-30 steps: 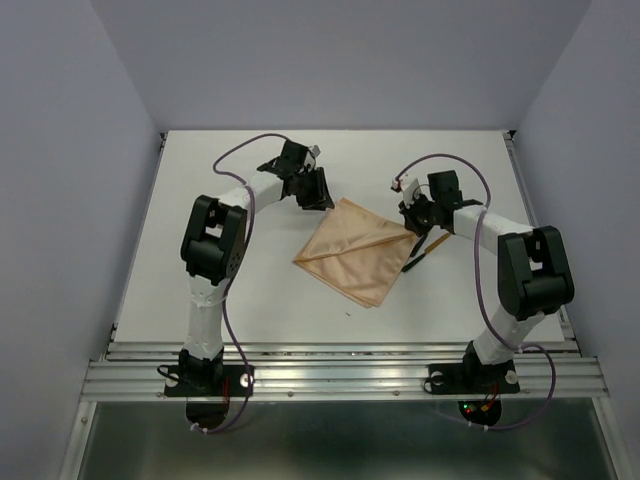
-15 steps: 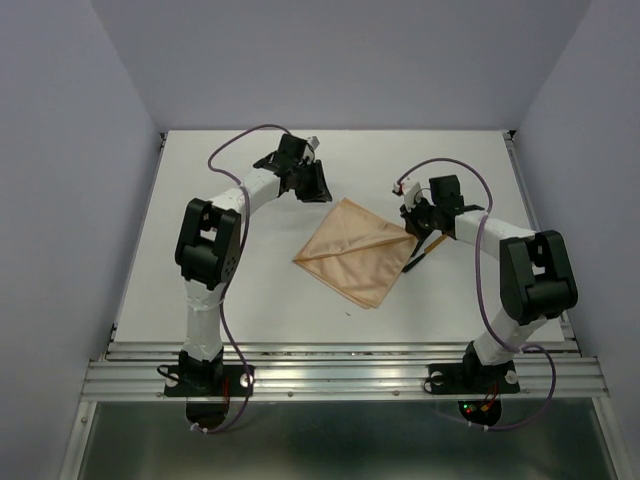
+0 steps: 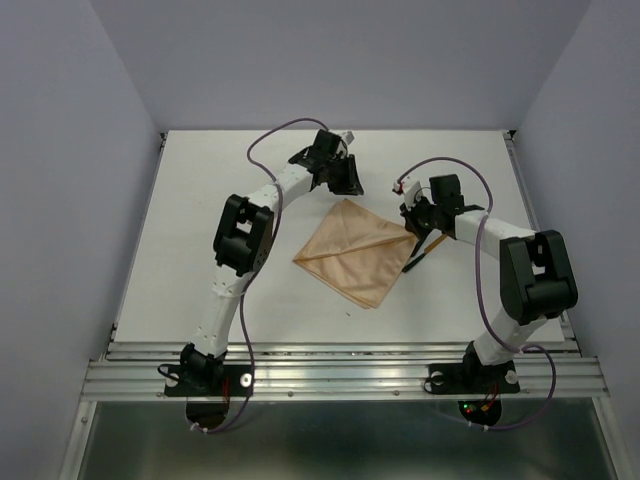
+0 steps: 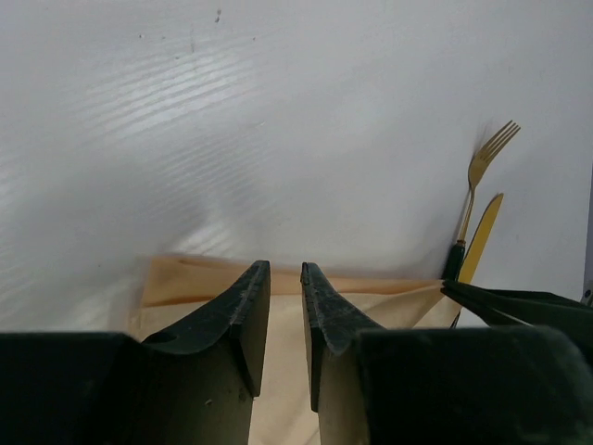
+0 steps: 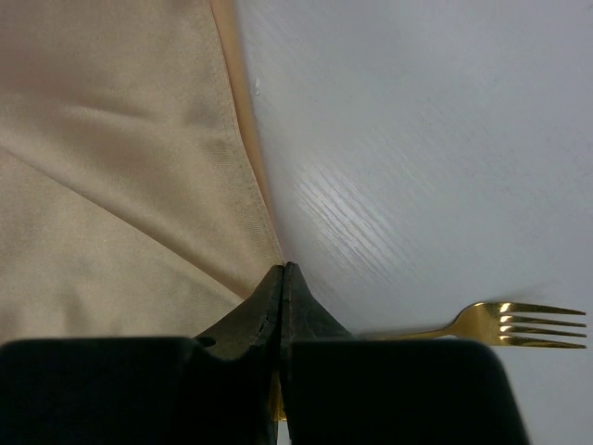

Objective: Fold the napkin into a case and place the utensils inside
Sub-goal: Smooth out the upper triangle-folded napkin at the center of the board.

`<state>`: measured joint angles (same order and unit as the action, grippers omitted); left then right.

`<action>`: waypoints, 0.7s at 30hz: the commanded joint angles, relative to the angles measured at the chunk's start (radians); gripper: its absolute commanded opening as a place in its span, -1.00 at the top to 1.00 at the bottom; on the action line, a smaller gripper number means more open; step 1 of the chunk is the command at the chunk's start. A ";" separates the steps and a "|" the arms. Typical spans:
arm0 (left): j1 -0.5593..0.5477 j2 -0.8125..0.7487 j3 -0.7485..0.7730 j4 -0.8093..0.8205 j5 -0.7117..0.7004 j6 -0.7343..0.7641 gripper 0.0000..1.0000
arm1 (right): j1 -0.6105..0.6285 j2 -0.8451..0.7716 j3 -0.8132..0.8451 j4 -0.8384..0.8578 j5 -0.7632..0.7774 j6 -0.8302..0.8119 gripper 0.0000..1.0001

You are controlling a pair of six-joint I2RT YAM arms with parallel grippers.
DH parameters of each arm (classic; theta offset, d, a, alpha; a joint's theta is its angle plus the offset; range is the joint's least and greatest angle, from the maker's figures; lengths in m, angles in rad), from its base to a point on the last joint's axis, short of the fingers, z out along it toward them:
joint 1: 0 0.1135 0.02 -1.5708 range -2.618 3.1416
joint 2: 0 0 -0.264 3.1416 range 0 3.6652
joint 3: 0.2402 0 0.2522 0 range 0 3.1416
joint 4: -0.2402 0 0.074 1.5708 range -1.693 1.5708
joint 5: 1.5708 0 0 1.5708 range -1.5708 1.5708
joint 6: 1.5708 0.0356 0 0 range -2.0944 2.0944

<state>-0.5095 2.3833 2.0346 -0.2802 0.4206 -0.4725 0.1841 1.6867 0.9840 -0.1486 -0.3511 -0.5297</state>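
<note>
There is one peach-orange napkin [image 3: 355, 250] at mid-table. Just right of it lie two gold-headed utensils: one fork [image 4: 491, 148] and one knife [image 4: 482, 236]. Two arms stand near, left arm [image 3: 235, 250] and right arm [image 3: 535, 275], each trailing one purple cable [image 3: 270, 140].

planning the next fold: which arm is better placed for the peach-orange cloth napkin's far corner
Left, probably: left gripper hangs empty, jaws apart, by that corner; right gripper is shut on the napkin's side corner.

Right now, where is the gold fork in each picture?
Top external: among the utensils just right of the napkin, too small to pick out.
Left wrist: the fork at the right edge, tines up.
Right wrist: fork lower right, tines pointing right.
Shared landmark: the napkin, its corner beside it.
</note>
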 commanded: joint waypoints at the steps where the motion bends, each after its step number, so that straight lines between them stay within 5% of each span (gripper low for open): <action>1: 0.000 0.039 0.113 -0.040 0.023 0.000 0.38 | -0.006 -0.018 0.010 0.046 -0.014 0.004 0.99; 21: 0.002 0.059 0.090 -0.071 -0.022 0.025 0.54 | -0.006 -0.019 0.013 0.047 -0.025 0.013 0.99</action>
<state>-0.5133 2.4714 2.0972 -0.3496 0.4091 -0.4683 0.1844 1.6871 0.9844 -0.1478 -0.3561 -0.5198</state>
